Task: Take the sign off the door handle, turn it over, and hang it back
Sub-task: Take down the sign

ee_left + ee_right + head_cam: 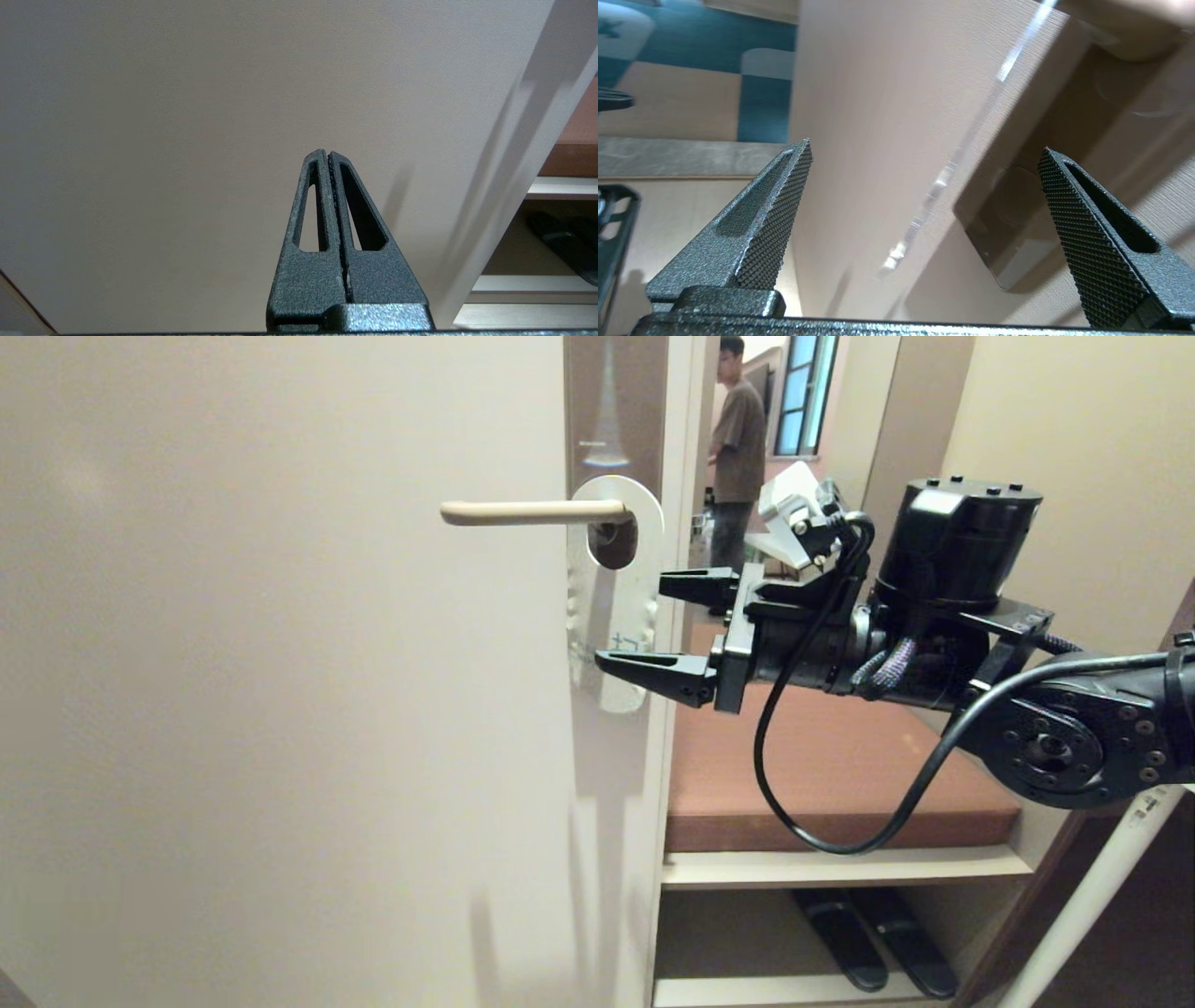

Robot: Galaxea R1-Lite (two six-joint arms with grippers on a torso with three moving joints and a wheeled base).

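Observation:
The sign hangs by its hole on the cream door handle, its white face outward, in front of the brown plate. My right gripper reaches in level from the right and is open. Its lower finger lies in front of the sign's lower part, and its upper finger is just right of the sign's edge. In the right wrist view the right gripper frames the door edge and the plate's lower end, with the sign's thin, shiny edge between its fingers. My left gripper is shut and empty, facing the plain door face.
Right of the door edge is an alcove with a brown cushioned bench and dark slippers on the shelf below. A person stands far back in the room. A white pole leans at the lower right.

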